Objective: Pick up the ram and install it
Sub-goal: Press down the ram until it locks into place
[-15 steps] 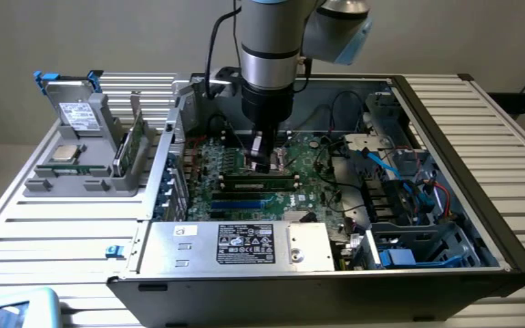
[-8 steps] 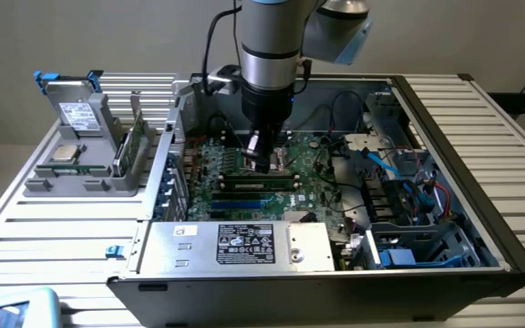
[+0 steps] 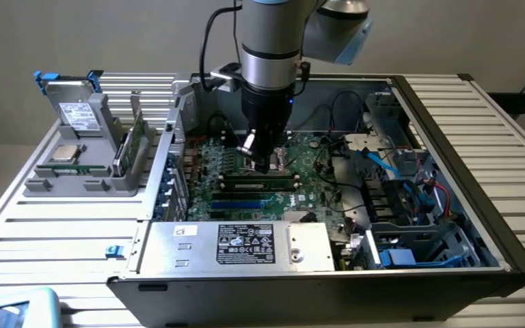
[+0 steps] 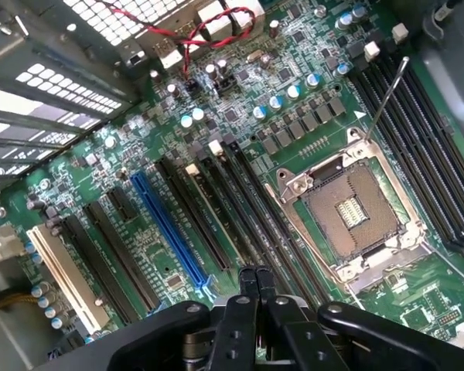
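Exterior view: the arm reaches down into the open computer case point(image 3: 454, 130) on the tabletop point(image 3: 52, 232). The gripper point(image 3: 264, 162) hangs over the motherboard, just above and behind the ram point(image 3: 260, 182). The ram appears to stand in a memory slot, its long axis running from the exterior view's left to its right. Whether the gripper touches it cannot be told. Wrist view: the gripper point(image 4: 255, 277) has its fingers drawn narrow, nearly together, with nothing visible between them. It sits over the dark memory slots between the blue slot point(image 4: 166, 224) and the empty processor socket point(image 4: 354, 207), detail the exterior view hides behind the arm.
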{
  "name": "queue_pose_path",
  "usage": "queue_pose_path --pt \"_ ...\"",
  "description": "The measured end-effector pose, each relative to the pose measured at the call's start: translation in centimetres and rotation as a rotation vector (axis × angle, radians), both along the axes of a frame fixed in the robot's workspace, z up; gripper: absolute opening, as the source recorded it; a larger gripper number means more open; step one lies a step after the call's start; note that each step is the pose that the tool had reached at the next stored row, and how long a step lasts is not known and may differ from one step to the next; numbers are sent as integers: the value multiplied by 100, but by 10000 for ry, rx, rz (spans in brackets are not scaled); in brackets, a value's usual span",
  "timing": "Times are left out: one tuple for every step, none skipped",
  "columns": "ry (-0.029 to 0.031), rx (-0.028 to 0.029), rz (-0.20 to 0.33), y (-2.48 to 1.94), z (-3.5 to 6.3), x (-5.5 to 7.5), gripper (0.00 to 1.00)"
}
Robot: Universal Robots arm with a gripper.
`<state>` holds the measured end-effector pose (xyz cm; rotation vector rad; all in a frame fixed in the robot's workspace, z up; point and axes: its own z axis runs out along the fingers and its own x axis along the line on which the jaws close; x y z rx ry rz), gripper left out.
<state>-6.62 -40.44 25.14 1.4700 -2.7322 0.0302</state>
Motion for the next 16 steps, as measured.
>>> queue_pose_path --pt "0 0 -165 0 0 0 11" --pt "0 0 -322 0 0 0 11" --pt "0 -1 -493 0 0 0 11" --pt "0 0 -651 0 0 0 11" --pt "0 0 -812 0 0 0 11" --pt "0 0 -971 0 0 0 11" --pt "0 0 -1130 0 0 0 11" --pt "0 0 -1297 0 0 0 11" --pt "0 -1 -1452 0 0 0 11" --pt "0 0 -1597 0 0 0 11" --pt "0 0 -1739 0 0 0 11" --pt "0 0 -1876 0 0 0 11" --pt "0 -1 -2009 0 0 0 11" --pt "0 0 -2146 0 0 0 11" --pt "0 -1 -2289 0 0 0 11" --pt "0 0 -2421 0 0 0 11"
